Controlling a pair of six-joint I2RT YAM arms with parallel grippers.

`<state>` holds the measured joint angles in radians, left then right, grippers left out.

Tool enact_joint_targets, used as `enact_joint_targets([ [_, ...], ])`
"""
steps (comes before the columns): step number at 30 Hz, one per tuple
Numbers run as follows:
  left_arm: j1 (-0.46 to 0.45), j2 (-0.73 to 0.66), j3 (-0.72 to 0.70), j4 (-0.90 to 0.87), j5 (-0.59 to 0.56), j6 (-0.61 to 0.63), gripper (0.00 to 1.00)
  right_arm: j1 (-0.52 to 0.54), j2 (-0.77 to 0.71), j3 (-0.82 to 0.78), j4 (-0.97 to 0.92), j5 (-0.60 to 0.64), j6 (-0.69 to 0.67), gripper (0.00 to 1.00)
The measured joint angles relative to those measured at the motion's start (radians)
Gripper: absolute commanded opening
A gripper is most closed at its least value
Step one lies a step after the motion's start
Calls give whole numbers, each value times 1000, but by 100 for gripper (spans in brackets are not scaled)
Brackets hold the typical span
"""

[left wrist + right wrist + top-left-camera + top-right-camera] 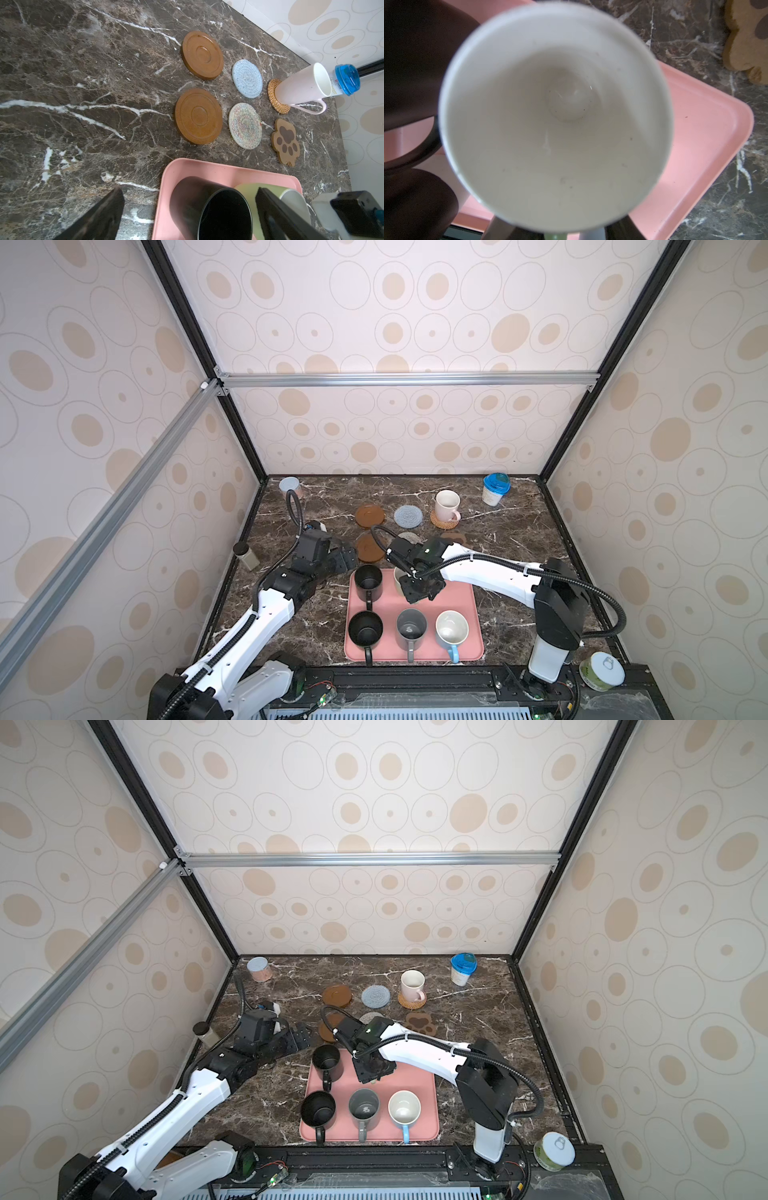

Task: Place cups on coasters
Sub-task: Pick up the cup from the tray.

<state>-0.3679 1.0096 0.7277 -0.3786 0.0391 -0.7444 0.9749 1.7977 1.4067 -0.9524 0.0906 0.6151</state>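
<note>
Right gripper (pixel 419 592) hung straight above the green cup (pixel 556 116) at the tray's (pixel 457 599) far edge, nearer than my open left gripper (pixel 347 561); whether its jaws held the cup, I could not tell.

1. This looks like a robot test booth in a lab, not a real home.
2. A left arm (pixel 266 614) and a right arm (pixel 490 572), white and black, are fixed by a black rail (pixel 415 678) at the front edge.
3. Silver metal bars (pixel 407 379) and black posts (pixel 183 310) hold the walls (pixel 415 302) up like a box.
4. The walls are flat boards with paper of tan ovals, closing in three sides.
5. Thick black cables (pixel 622 616) loop off the arms.
6. The table top (pixel 519 539) looks like dark brown stone.
7. Cups (pixel 411 628), coasters (pixel 408 516) and a pink tray (pixel 465 601) are laid out as in a play kitchen.
</note>
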Motion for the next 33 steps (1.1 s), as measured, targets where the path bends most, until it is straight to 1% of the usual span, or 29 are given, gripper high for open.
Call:
enact_joint_targets([
  [9, 0, 0, -2, 5, 6, 0, 100, 0, 0, -24, 39, 1, -14, 30],
  [19, 0, 0, -6, 5, 9, -1, 100, 0, 1, -48, 72, 20, -27, 13],
  [24, 0, 0, -6, 5, 12, -1, 100, 0, -2, -51, 77, 23, -34, 10],
  [33, 0, 1, -6, 5, 16, -2, 100, -2, -14, -51, 70, 22, -58, 9],
])
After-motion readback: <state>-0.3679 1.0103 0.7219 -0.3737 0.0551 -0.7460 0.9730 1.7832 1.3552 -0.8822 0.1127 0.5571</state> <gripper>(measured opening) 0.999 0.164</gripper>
